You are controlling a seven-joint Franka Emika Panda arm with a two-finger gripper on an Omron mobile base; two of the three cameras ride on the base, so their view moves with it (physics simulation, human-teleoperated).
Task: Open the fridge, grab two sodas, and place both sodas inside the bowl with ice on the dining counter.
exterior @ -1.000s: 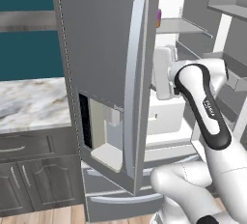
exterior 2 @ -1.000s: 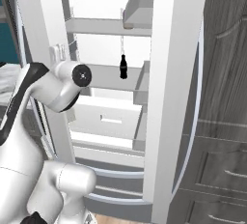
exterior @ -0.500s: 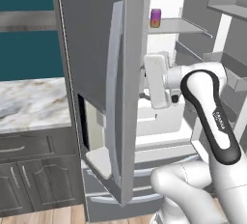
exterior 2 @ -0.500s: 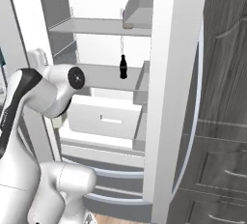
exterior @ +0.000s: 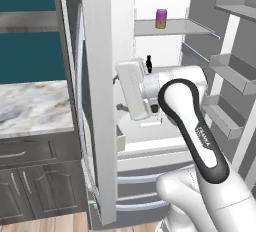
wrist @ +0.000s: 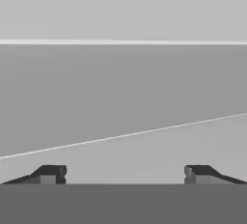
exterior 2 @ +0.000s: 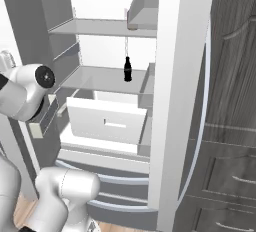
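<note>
— Where do things stand, seen from the left base camera?

— The fridge (exterior: 100, 101) is open. My hand (exterior: 131, 96) hovers in front of it, just beside the edge of the left door. The purple can (exterior: 161, 18) sits on the upper shelf, above my hand; the dark bottle (exterior: 148, 62) peeks up just behind my wrist.

— And from the right?

— The dark bottle (exterior 2: 127, 69) stands upright on the middle shelf, above the white drawer (exterior 2: 105, 121). My arm sits well apart from it, by the left door.

— The hand camera?

— Grey fridge panel fills it, my fingertips (wrist: 48, 174) spread wide, grasping nothing.

— The risk?

— I judge the door is too close: swinging toward the bottle, my wrist could clip the shelf edge or tip that slim bottle over.
</note>
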